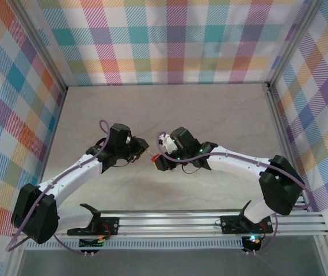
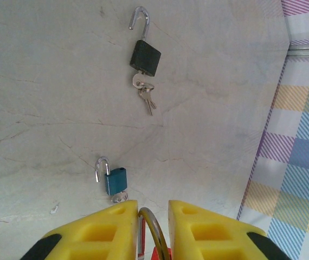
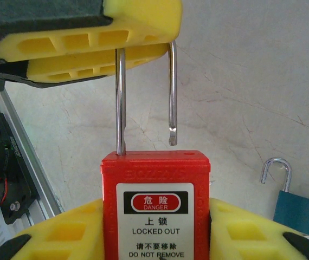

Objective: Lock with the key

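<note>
A red padlock (image 3: 154,216) with a white "DANGER / LOCKED OUT" label stands upright between the yellow fingers of my right gripper (image 3: 154,205), which is shut on its body. Its steel shackle (image 3: 121,97) is raised, and the free end hangs just above its hole. My left gripper (image 2: 153,208) reaches in from above, its yellow fingers (image 3: 138,32) on either side of the shackle's bend (image 2: 157,227). One finger touches the steel and a narrow gap shows at the other. Both grippers meet at mid-table (image 1: 154,156). The key is hidden.
A small blue padlock (image 2: 115,180) with its shackle open lies on the marbled table just beyond the left fingers. A small black padlock (image 2: 145,57), also open, lies farther off with a silver bunch below it. Plaid walls (image 2: 301,135) enclose the table. An aluminium rail (image 3: 30,173) runs along the near edge.
</note>
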Controlling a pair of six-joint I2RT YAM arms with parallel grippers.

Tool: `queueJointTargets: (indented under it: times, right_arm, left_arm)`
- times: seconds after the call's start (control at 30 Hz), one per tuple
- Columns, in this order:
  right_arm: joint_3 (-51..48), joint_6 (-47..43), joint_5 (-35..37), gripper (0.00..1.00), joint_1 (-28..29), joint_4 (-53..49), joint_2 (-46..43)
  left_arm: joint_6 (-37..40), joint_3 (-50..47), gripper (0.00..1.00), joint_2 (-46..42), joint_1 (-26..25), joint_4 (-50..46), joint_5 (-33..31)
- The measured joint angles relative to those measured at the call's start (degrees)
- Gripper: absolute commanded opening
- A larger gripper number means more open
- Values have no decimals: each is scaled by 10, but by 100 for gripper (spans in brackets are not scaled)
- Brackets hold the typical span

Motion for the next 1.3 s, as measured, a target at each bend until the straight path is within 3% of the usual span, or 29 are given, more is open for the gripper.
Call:
queueJointTargets:
  times: [0.47,0.63,0.93,1.3]
  right_arm:
    - [-10,0,-2,0,0,10,0]
    - [-25,0,-4,0,0,28,-1]
    - [-57,1,4,0,0,61,-24]
    - [-165,4,50,0,9,230,-105]
  left_arm:
    - [0,0,11,0,0,0,5]
    - [4,-8,0,0,0,9,6]
    - [2,-26,0,-8,-2,47,19]
    - [44,-70,0,-90,-8,140,30]
